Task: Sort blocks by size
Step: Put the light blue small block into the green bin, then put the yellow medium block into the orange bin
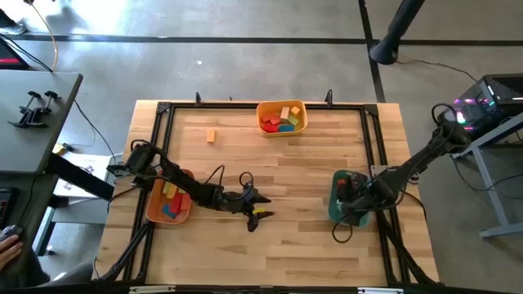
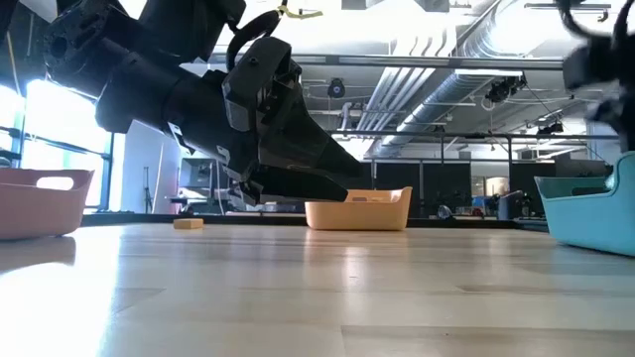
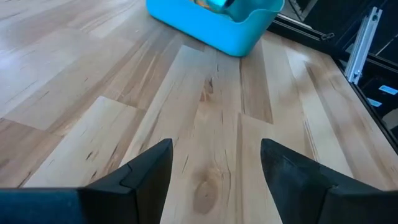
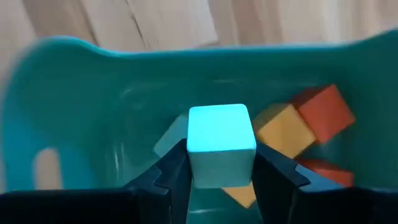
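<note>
My right gripper (image 4: pixel 221 171) hangs over the teal tray (image 1: pixel 337 198) at the table's right and is shut on a teal cube (image 4: pixel 221 140). Orange, yellow and red blocks (image 4: pixel 292 127) lie on that tray's floor. Near the table's middle my left gripper (image 3: pixel 214 168) stands open just above the bare wood, with nothing between its fingers; it also shows in the high view as the left gripper (image 1: pixel 256 214). More blocks lie in the orange tray (image 1: pixel 155 214) at the left and in the yellow tray (image 1: pixel 282 106) at the far edge. One orange block (image 1: pixel 211 135) rests alone on the table. My right gripper pinches the teal cube by two opposite sides (image 4: pixel 194 163) between its two fingers. The fingers come from above, pointing steeply down into the tray. The cube is lifted clear of the tray's floor and of the blocks below it, one flat face toward the wrist camera.
A black frame (image 1: pixel 167 110) runs round the table's work area. Open wood lies between my left gripper and the teal tray (image 3: pixel 214 28). In the low view the yellow tray (image 2: pixel 359 213) stands behind the left arm and the lone block (image 2: pixel 188 224) lies left of centre.
</note>
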### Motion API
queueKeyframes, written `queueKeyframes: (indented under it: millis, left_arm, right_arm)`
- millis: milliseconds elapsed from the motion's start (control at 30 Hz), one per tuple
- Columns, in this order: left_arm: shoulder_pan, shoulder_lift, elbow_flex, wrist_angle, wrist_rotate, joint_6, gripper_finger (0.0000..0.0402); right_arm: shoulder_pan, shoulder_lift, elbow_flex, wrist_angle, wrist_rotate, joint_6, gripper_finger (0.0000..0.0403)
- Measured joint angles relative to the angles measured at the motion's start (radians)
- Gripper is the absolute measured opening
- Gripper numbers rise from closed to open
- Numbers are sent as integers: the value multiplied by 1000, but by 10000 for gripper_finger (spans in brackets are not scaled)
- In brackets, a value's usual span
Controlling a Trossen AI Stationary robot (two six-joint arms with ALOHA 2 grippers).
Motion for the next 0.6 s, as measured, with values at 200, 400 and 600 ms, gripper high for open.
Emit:
queueKeyframes:
  millis: [200,400,600]
  left_arm:
    - [0,0,0,0,0,0,229]
    - [0,0,0,0,-1,-3,229]
    - [1,-1,0,-6,-1,-56,229]
  right_arm:
    - [-70,5,-87,124,5,-56,137]
    - [-120,2,-42,46,36,-109,226]
    - [-95,-1,58,-113,171,-68,242]
